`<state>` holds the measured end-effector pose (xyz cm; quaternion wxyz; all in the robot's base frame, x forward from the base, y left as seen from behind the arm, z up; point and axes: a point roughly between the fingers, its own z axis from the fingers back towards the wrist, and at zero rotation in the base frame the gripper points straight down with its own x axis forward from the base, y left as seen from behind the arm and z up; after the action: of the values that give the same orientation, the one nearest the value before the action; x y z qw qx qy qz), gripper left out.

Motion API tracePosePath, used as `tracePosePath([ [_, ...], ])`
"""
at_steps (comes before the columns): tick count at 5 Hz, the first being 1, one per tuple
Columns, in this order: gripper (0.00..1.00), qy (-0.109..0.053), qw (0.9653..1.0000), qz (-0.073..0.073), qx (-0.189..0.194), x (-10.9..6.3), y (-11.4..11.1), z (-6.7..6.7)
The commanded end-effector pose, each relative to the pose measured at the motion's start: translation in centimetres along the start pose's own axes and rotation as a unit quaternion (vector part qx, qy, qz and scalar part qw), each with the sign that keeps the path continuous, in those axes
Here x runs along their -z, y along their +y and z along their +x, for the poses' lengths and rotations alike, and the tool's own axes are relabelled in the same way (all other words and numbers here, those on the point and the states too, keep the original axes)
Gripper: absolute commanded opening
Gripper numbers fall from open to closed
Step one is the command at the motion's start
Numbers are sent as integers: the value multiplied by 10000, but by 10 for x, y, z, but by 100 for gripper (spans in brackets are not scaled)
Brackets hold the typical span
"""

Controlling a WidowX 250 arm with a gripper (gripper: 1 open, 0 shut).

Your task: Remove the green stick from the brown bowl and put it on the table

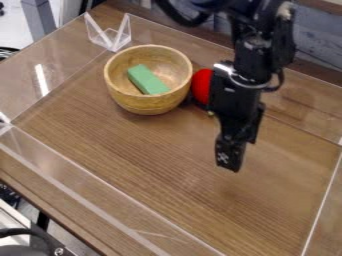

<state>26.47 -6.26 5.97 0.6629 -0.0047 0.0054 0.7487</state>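
The green stick (147, 80) lies flat inside the brown bowl (116, 88), which stands at the back left of the table (134, 170). My gripper (230, 157) hangs pointing down over bare tabletop, to the right of and nearer than the bowl, well apart from it. Its dark fingers look spread, open, with nothing between them.
A red strawberry toy (201, 86) sits just right of the bowl, partly behind my arm (254, 60). Clear acrylic walls (54, 200) edge the table, and a folded clear piece (107, 33) stands at the back left.
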Motion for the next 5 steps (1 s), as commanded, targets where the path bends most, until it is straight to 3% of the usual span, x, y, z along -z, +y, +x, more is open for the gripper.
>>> tracePosePath([
  [1, 100, 165, 9996, -176, 163, -26, -16, 19],
  [3, 100, 317, 9990, -202, 252, -47, -27, 77],
  [4, 100, 349, 9990, -275, 53, -50, -37, 102],
  [5, 100, 329, 9984, -458, 19, -52, -49, 123],
])
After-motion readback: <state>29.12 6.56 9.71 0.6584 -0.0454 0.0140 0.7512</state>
